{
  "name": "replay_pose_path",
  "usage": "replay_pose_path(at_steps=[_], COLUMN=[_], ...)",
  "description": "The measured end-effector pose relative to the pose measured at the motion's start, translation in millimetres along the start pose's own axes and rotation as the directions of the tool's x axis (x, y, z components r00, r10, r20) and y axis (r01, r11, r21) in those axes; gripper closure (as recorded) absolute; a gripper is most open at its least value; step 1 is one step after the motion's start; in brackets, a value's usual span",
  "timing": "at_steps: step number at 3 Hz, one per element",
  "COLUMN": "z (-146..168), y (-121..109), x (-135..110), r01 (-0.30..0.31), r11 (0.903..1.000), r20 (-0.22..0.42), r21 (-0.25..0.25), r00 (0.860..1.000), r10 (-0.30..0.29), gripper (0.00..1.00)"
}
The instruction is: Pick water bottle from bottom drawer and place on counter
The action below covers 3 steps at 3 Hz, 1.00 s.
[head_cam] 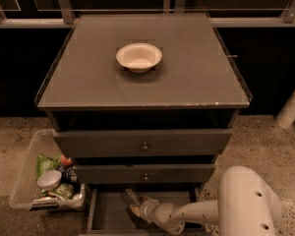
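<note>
Water bottle (130,196) in bottom drawer (108,214), gripper (137,208) just beside it, grasp impossible to tell.

Tight in bottom drawer (106,214), open room on counter (196,77).
The gripper (136,208) sits low in the drawer by water bottle (130,196), under the middle drawer (145,173) front; arm fills right half, left floor bare. A white bowl (138,57) sits mid-counter, bare surface around.
</note>
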State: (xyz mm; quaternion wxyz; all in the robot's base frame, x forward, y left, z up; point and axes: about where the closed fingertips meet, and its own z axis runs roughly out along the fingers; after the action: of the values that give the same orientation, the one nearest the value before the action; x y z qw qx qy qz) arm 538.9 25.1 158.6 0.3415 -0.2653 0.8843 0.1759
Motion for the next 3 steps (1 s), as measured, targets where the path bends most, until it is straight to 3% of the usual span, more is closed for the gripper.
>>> replay_pose_path(at_steps=[1,2,3], z=[-46.1,-82.1,-108.9], y=[2.0,-21.8,-50.2], x=[8.0,1.0,-13.7], r01=[0.052,0.134,0.202], r11=[0.9941,0.9799,0.9651], r20=[-0.025,0.017,0.079], r21=[-0.096,-0.147,-0.167], r00=[0.998,0.991,0.978], r10=[-0.054,-0.133,-0.191], gripper=[1.0,1.0,1.0])
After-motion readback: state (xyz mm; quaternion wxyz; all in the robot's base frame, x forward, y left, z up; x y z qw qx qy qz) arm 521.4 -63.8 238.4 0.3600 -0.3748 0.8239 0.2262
